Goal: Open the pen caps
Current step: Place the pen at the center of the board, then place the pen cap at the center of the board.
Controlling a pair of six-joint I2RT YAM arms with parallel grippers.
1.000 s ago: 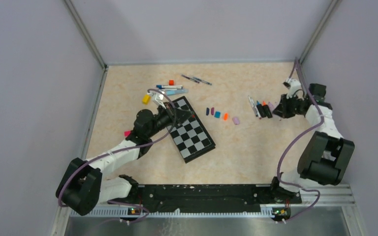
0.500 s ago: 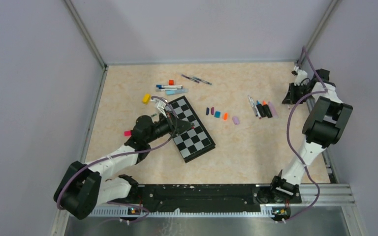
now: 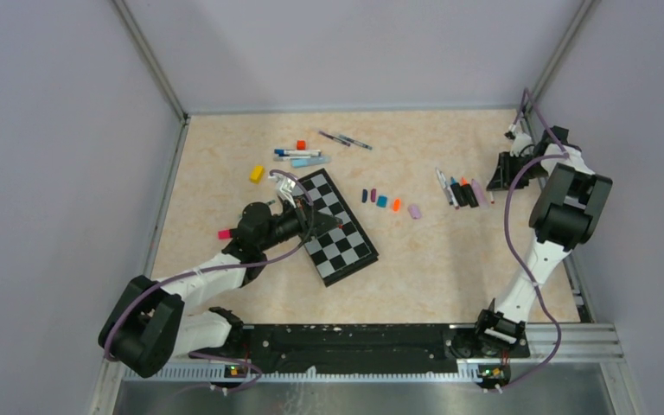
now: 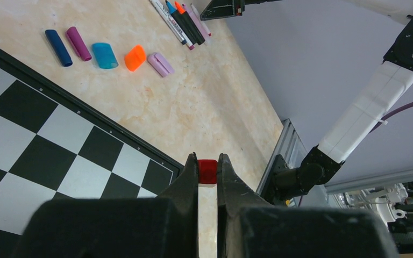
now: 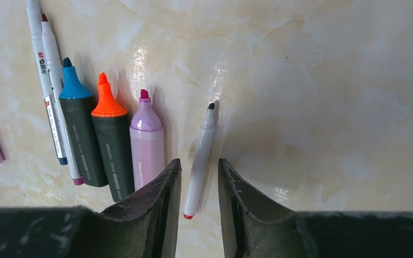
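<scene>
- The left arm's fingers (image 4: 189,180) are clamped on a red cap (image 4: 207,171), held over the chessboard (image 4: 43,134) edge.
- The right arm's fingers (image 5: 161,193) stand apart, straddling a thin uncapped pen (image 5: 200,153) that lies on the surface (image 5: 328,107) beside the lilac marker (image 5: 146,145).
- The step looks like setting parts down. Next, the red cap needs carrying to the row of loose caps (image 4: 105,55).
</scene>
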